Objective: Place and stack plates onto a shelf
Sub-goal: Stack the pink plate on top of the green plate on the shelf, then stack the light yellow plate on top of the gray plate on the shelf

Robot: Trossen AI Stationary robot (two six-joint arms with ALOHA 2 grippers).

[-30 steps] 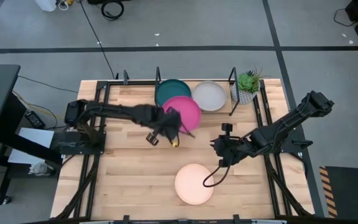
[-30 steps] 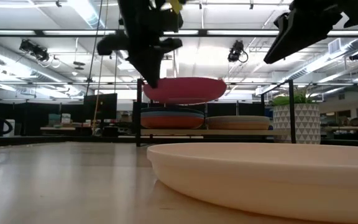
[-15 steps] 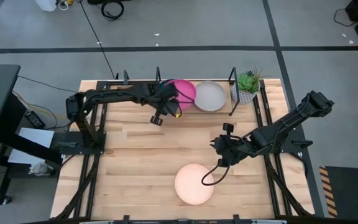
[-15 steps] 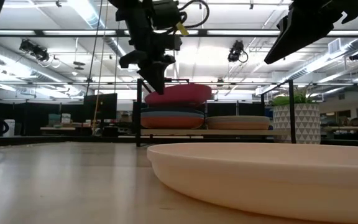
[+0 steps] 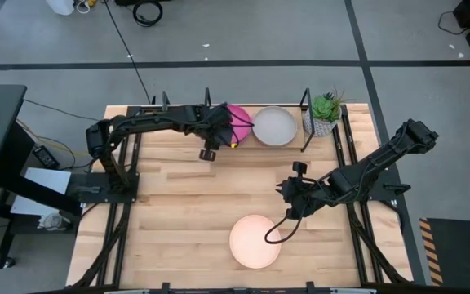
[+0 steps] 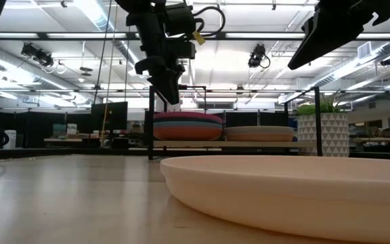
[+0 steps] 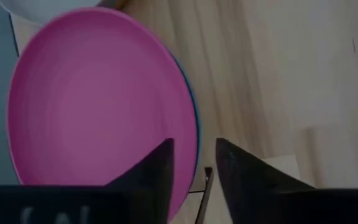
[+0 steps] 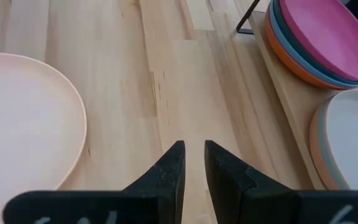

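The magenta plate (image 5: 241,121) lies on top of a stack of dark teal, blue and orange plates (image 6: 187,129) on the left half of the shelf (image 6: 239,144). My left gripper (image 7: 194,165) is open at that plate's near-left rim. One finger stands over the plate and the other outside it, just above the rim in the low view (image 6: 170,95). A grey plate (image 5: 275,126) tops a tan one on the shelf's right half. A cream plate (image 5: 255,241) rests flat on the table near the front edge. My right gripper (image 5: 287,196) hovers above the table's middle, narrowly open and with nothing between its fingers (image 8: 193,155).
A small green plant in a white pot (image 5: 325,113) stands at the shelf's right end. The shelf's black upright posts (image 6: 152,122) rise at its corners. Bare wooden tabletop (image 5: 178,212) lies between the shelf and the cream plate.
My left gripper has carried the magenta plate toward the table's far edge and down onto the left stack. The plate, held tilted above the stack half a second ago, now lies flat on it, with the fingers just above its rim.
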